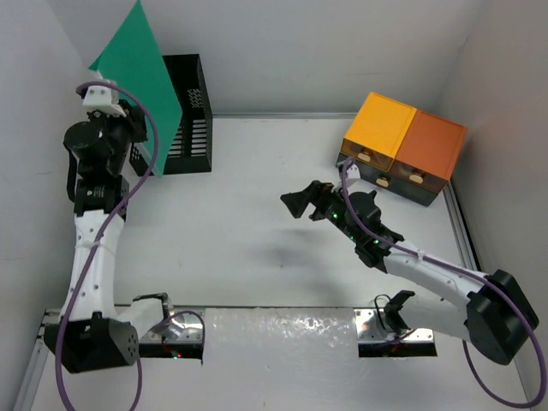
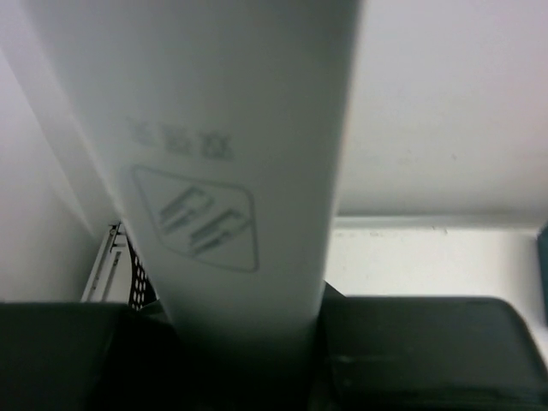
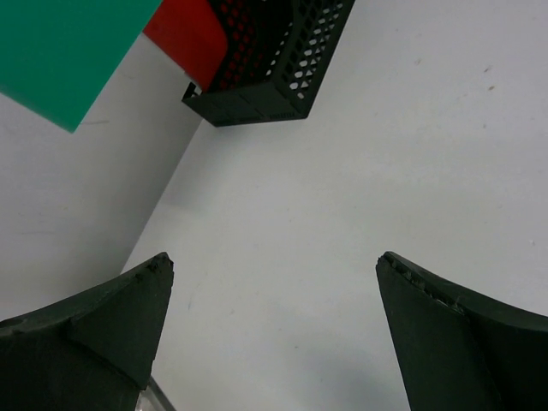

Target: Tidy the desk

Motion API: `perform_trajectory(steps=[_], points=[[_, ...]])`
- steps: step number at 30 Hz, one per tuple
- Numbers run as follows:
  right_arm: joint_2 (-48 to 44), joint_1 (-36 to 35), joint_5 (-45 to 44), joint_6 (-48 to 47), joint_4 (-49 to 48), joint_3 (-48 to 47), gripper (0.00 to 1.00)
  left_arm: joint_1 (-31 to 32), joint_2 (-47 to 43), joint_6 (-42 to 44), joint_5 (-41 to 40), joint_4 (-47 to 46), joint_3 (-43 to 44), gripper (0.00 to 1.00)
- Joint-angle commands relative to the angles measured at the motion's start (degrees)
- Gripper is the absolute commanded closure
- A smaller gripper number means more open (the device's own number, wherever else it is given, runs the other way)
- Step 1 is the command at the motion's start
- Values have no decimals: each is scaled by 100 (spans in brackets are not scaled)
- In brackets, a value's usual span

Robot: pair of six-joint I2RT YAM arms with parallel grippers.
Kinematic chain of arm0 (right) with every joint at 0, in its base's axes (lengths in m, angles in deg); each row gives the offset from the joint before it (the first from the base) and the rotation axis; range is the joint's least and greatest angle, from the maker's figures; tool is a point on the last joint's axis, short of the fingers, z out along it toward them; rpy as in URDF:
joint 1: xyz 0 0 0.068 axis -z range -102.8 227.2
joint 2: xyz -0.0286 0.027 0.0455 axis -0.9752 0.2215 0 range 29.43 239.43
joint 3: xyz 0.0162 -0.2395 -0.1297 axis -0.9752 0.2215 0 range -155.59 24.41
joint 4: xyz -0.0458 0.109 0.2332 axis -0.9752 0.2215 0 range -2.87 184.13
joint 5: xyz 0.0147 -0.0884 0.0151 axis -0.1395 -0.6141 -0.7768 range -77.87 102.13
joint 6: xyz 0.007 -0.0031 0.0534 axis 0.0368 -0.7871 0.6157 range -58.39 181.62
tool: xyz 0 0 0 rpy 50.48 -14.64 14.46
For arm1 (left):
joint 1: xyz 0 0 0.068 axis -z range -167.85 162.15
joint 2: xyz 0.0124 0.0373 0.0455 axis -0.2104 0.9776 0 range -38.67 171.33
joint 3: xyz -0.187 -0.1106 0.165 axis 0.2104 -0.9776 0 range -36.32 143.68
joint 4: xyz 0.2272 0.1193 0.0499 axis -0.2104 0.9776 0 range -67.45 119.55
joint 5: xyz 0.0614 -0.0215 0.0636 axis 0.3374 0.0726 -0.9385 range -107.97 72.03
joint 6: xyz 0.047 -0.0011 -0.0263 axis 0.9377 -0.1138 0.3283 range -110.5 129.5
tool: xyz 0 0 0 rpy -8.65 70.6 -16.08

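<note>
The desk [image 1: 231, 171], a flat white tabletop, fills the centre of the top view, with metal rails [image 1: 460, 235] along its right and lower-left edges and plain white walls [image 1: 300, 51] on three sides. Its open middle carries only a soft shadow beneath the right arm. A black mesh rack [image 1: 190, 116] stands in the upper-left corner against the back wall; the right wrist view shows something red [image 3: 184, 32] inside it. Two orange drawer boxes [image 1: 402, 141] sit side by side in the upper right. The left gripper [image 1: 128, 127], raised at the left of the frame beside the rack, is clamped on a green folder [image 1: 141, 64] held tilted above the rack. The right gripper [image 1: 301, 199] hangs over the middle of the desk, fingers [image 3: 103, 321] spread wide with bare tabletop between them.
</note>
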Motion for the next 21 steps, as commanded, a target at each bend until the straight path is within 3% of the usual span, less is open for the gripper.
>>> perform_trajectory(steps=[1, 8, 21], points=[[-261, 7, -511, -371, 152, 28, 1, -8, 284, -507, -592, -1802, -80, 100], [-297, 16, -714, -434, 583, -253, 1, 18, 767, -191, -786, -3042, -519, 100], [-209, 16, -1066, -539, 1189, -631, 1, 18, 2613, 257, -136, -5064, -582, 100]])
